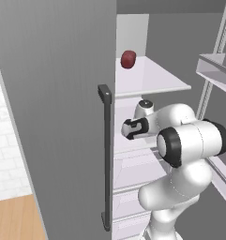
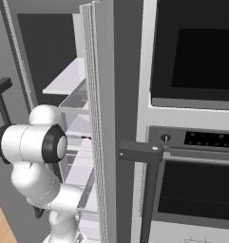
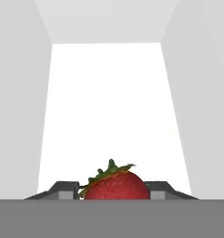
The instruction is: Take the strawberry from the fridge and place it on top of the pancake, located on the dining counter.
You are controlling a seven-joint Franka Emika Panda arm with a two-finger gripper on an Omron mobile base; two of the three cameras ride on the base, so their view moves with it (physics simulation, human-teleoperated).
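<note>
In the hand view a small bright-red strawberry (image 3: 114,185) with a green leafy top lies on a white fridge shelf (image 3: 113,107). My gripper (image 3: 114,190) has a dark fingertip (image 3: 67,189) pressed against each side of the berry. In the left base view my arm reaches into the fridge (image 1: 63,117) at mid height, with the hand (image 1: 134,128) just past the edge of the shut left door. The pancake and the dining counter are out of view.
A larger dark red round fruit (image 1: 128,59) sits on the shelf above the hand. The long dark door handle (image 1: 106,154) stands just left of the arm. The open right door with its clear bins (image 1: 216,70) flanks the arm. Beside the fridge is a wall oven (image 2: 196,47).
</note>
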